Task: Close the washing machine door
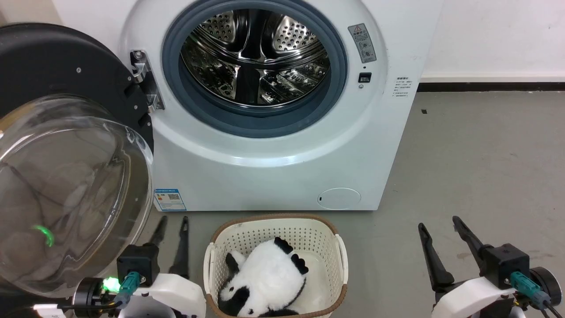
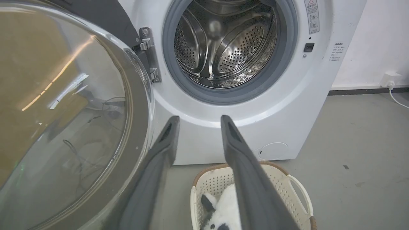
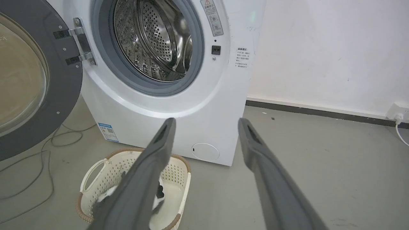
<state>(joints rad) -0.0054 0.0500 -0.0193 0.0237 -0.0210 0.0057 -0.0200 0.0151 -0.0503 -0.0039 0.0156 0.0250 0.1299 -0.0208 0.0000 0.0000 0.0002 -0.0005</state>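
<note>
Washing machine door [image 1: 66, 185] stands swung wide open at the left of the washing machine [image 1: 265, 163], hanging on its metal hinge [image 1: 143, 79]. The steel drum [image 1: 256, 57] is exposed.

Left jaws are moderately parted and empty, low down just beside the door's glass bowl. Right jaws are spread wide and empty, well apart from the door over bare floor [image 1: 485, 168].

**Likely hazards**
- A push on the curved glass may slide off instead of turning the door.
- The left arm appears to sit inside the door's sweep and may be caught against the machine front.
- Too soft a swing may stop short of the latch socket [image 1: 364, 77].

**Surroundings**
- A cream laundry basket [image 1: 265, 238] holding a panda plush [image 1: 265, 274] stands directly before the machine. Whether the door's lower rim clears it cannot be told.
- A loose cable [image 3: 41, 159] lies on the floor under the open door.
</note>
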